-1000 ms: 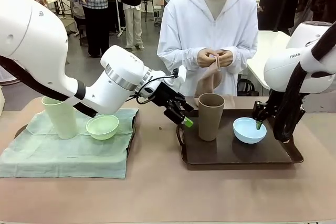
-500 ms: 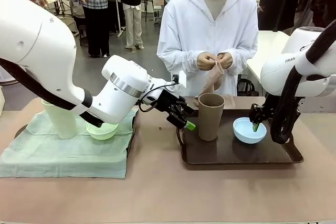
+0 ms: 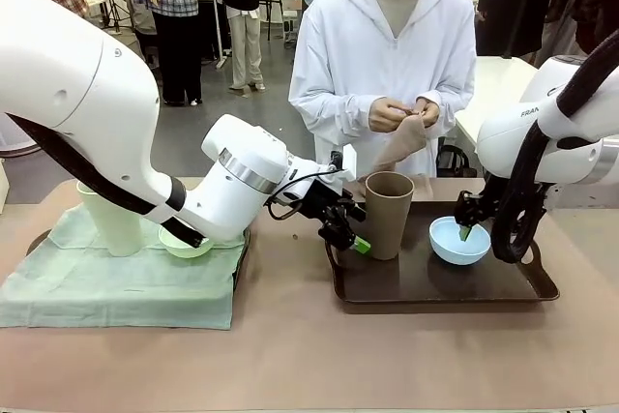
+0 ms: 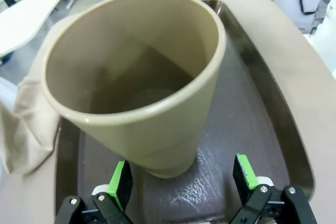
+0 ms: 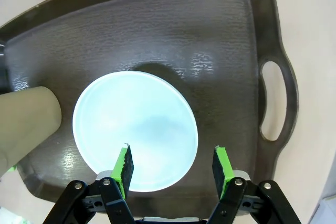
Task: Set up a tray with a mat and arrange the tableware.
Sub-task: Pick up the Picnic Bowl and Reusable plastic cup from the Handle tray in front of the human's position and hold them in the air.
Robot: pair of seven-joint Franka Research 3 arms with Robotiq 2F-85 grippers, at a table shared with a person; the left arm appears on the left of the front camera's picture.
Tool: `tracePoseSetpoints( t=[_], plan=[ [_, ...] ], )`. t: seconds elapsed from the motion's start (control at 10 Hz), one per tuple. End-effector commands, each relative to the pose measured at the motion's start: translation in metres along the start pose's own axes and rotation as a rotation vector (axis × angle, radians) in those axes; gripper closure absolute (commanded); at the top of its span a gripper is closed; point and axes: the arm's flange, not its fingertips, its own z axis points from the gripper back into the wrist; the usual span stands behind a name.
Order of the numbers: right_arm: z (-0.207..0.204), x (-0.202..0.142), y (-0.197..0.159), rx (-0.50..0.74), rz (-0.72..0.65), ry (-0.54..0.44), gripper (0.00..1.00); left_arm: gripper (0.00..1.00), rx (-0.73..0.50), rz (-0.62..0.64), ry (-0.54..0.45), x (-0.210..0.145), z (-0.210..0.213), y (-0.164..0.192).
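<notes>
The left gripper (image 4: 181,182) stands spread wide at the base of the brown tumbler (image 3: 388,214), which is upright on the dark brown tray (image 3: 445,287), with no pad touching it. The right gripper (image 5: 172,169) hangs parted over the near rim of the light blue bowl (image 5: 135,130) on the same tray, holding nothing. The pale green tumbler (image 3: 108,221) and pale green bowl (image 3: 184,244) rest on the green mat (image 3: 116,287) at left.

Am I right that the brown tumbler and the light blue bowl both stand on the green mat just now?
Not quite: the brown tumbler and the light blue bowl both stand on the dark brown tray, not on the green mat, as the front view shows.
</notes>
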Motion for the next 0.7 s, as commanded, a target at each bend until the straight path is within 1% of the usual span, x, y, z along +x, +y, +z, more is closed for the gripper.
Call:
tracePoseSetpoints(
  t=[0.0,0.3,0.6],
  plan=[
    [-0.007,-0.002,-0.001,0.042,0.016,-0.021,0.22,0.00,0.044,-0.042,-0.047,0.000,-0.009,0.001],
    [-0.009,-0.002,-0.002,0.066,0.021,-0.024,0.22,0.00,0.030,-0.044,-0.046,0.003,-0.028,0.003],
    [-0.009,-0.001,-0.003,0.073,0.022,-0.023,0.22,0.00,0.031,-0.052,-0.063,0.006,-0.038,0.006]
  ],
)
